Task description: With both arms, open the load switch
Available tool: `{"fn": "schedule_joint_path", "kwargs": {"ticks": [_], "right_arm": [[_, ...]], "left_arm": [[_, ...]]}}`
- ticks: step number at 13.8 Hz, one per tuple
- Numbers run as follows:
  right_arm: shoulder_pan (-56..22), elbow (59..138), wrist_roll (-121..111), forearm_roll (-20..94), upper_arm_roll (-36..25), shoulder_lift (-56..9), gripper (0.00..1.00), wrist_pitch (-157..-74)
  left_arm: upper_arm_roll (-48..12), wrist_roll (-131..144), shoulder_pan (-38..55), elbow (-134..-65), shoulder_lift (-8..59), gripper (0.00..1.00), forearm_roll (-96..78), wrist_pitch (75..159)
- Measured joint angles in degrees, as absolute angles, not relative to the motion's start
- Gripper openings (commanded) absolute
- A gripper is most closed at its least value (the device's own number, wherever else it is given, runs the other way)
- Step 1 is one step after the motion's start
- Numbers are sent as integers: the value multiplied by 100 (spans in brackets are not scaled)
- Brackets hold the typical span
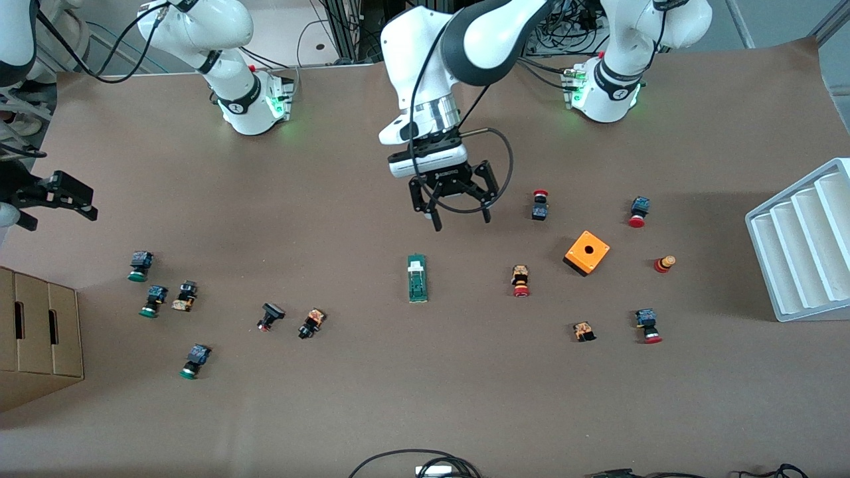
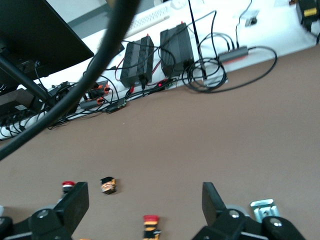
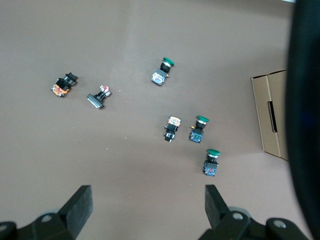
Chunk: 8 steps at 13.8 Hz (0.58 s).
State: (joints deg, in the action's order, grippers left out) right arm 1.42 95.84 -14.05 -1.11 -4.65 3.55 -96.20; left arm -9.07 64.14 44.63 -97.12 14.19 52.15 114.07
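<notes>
Over load switch (image 1: 417, 278): left gripper (image 1: 455, 211) fingers apart; right gripper (image 3: 147, 210) apart, at the front view's left edge.

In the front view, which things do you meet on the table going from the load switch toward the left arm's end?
Load switch → red-capped push-button → orange box → red knob lying beside the box → white stepped tray.

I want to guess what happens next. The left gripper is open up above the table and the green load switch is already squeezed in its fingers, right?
Not quite. The left gripper is open above the table, but it holds nothing. The front view shows the green load switch lying flat on the table, untouched.
</notes>
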Motion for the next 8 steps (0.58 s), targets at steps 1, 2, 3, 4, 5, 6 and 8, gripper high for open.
{"fn": "schedule_joint_path", "kwargs": {"ticks": [1,2,3,4,5,6,8], "right_arm": [[166,9584,-1406,-111,-485,351,100,-9627],[187,9584,-1405,-104,-506,344,100,-9631],[197,9584,-1405,-79,-560,333,100,-9634],[207,9584,-1406,-45,-632,311,100,-9637],[218,9585,-1410,-32,-693,283,100,-9642],[220,9585,-1411,-28,-731,263,100,-9647],[210,9584,-1411,-27,-740,248,100,-9654]], "left_arm": [[-927,6091,4366,-9710,1341,100,4955,11358],[-992,5836,4239,-9707,1287,100,4747,11282],[-1113,5685,4071,-9705,1258,100,4628,11192],[-1274,5638,3884,-9704,1250,100,4554,11106],[-1442,5628,3681,-9703,1250,100,4418,11039],[-1548,5623,3504,-9700,1246,100,4230,11027],[-1606,5612,3285,-9693,1228,100,4016,11027]]}}
